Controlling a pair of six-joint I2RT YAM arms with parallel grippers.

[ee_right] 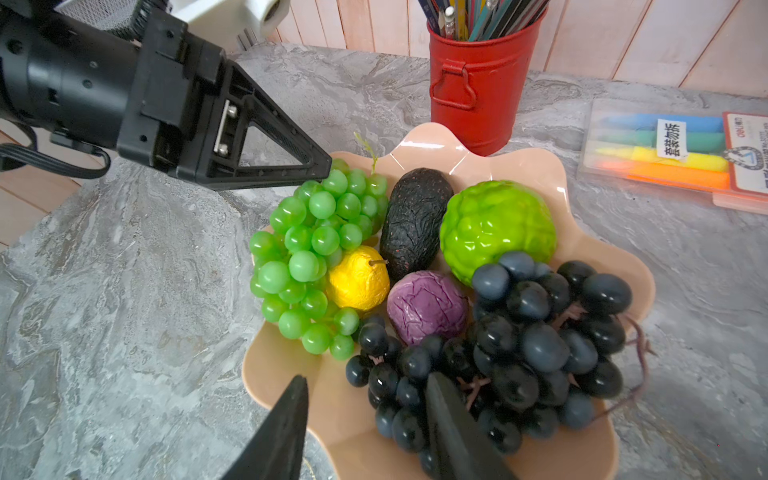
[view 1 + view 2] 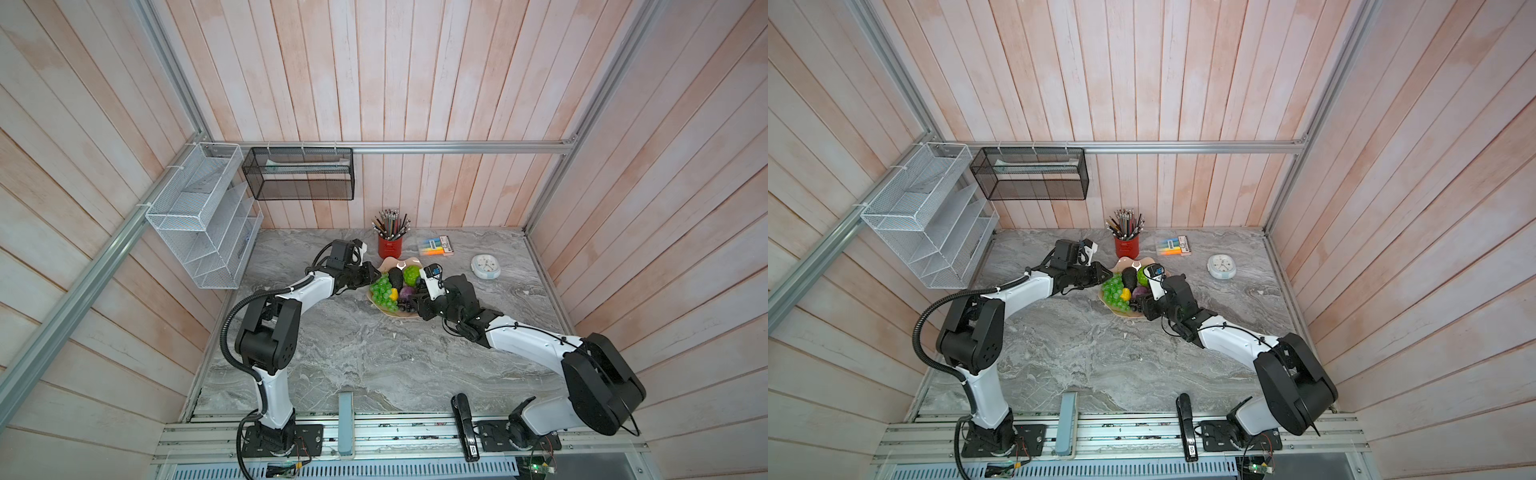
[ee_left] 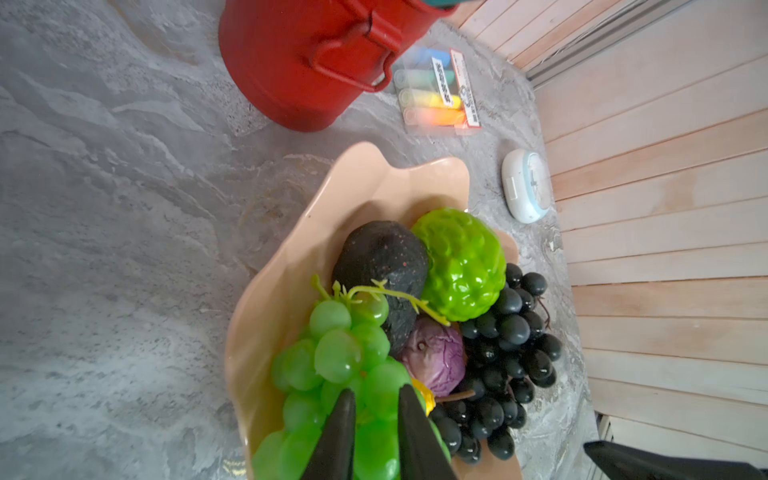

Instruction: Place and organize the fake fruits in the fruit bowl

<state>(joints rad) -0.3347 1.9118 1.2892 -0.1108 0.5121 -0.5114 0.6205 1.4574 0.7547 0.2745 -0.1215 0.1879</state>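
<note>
In the fruit bowl (image 1: 286,365), all six fake fruits already, with none out on the bench (image 1: 124,332). Right by one side of the bowl's rim, the green grape bunch (image 1: 316,249). In the middle of the bowl, the black avocado (image 1: 415,220), the small yellow fruit (image 1: 357,278) and the small purple ball (image 1: 428,307), snug together. By the other side of the rim, the bumpy green ball (image 1: 498,224) and the dark grape bunch (image 1: 532,332), touching. At the green-grape side of the bowl, the left gripper (image 3: 376,395), with fingers (image 3: 338,436) pinched close on a few green grapes near the top of the bunch. Low over the dark-grape side of the bowl, the right gripper (image 1: 368,378), with fingers (image 1: 282,432) apart and nothing squeezed between them. Looks almost done, only tidying left. Could go wrong with a hard pull: bendy grapes on thin stalks, so easy to lose from the pinch, or to drag whole over the rim and onto the bench. Could also bump the yellow fruit, tucked right against the green grapes, and roll it into the purple ball. Might slide the shallow bowl too, with a bunch snagged on its neighbours. Best to go slowly and keep the right fingers off the dark bunch's loose twig, poking past the rim.
</note>
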